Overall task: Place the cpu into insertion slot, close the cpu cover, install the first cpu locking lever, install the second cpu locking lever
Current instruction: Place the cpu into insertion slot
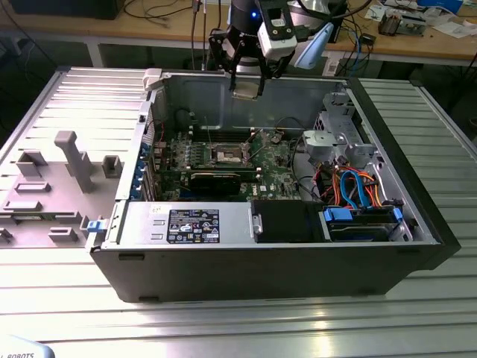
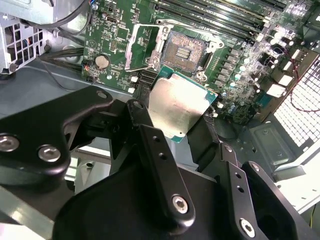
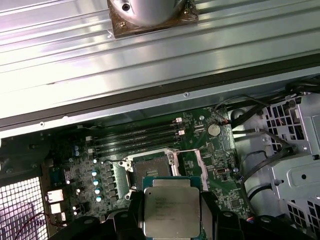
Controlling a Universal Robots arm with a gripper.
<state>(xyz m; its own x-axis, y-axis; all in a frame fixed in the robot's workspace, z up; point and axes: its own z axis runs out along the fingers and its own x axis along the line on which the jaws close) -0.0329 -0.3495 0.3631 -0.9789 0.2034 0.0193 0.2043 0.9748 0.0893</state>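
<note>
My gripper (image 1: pixel 247 86) hangs over the inside of the open computer case (image 1: pixel 417 224), shut on the cpu (image 1: pixel 247 84). In both wrist views the cpu (image 2: pixel 177 105) (image 3: pixel 171 210) is a flat square chip with a dull silver top, clamped at its edges between the black fingers (image 2: pixel 150 145). Below it on the green motherboard lies the insertion slot (image 2: pixel 186 50) (image 3: pixel 150 167) (image 1: pixel 227 155), its dark contact field bare. The cpu cover (image 2: pixel 141 47) (image 3: pixel 192 167), a thin silver frame, stands swung open beside the slot. The chip is well above the slot, not touching it.
A long black graphics card (image 1: pixel 216 179) lies in front of the slot and the memory slots (image 3: pixel 135 135) behind it. A silver drive cage (image 1: pixel 339 138) and orange and blue cables (image 1: pixel 358 190) fill the case toward the exterior view's right. Grey fixture blocks (image 1: pixel 71 160) stand on the table.
</note>
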